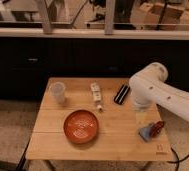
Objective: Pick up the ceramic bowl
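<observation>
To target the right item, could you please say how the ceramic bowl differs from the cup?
The ceramic bowl is orange-red, wide, shallow; the cup is whitish, narrow, taller. The bowl sits front-centre, the cup back-left. Both stand upright; the end effector is near the right edge of the table.
</observation>
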Available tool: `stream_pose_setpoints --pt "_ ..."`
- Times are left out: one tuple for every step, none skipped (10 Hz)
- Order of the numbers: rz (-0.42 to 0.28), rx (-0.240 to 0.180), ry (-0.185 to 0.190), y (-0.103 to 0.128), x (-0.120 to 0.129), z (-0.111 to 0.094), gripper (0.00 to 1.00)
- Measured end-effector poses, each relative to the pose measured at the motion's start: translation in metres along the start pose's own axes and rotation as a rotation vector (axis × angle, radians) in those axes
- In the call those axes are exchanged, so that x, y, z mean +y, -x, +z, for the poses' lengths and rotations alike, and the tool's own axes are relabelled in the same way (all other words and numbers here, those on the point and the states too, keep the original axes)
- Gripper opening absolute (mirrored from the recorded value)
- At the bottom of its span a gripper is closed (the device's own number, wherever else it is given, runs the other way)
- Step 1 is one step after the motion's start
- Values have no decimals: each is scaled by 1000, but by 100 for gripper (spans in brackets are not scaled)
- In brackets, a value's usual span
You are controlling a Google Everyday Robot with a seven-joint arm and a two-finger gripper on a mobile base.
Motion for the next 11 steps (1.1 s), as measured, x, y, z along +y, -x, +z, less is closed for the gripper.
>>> stream_pose_setpoints --pt "-20 6 -1 6 1 2 80" --pt "-46 4 -3 15 0 3 80" --pt "-72 8 -5 24 1 2 80" --pt "-110 16 -12 35 2 2 80" --pt "-148 22 -16 44 2 4 80" --pt "-190 28 -24 50 2 7 80" --pt "-225 34 -18 50 2 8 80" --pt "-240 41 -12 50 4 10 80" --pt "-267 38 -16 59 4 11 80" --pt "-293 34 -20 65 3 13 80" --pt "-313 31 -21 66 2 15 80"
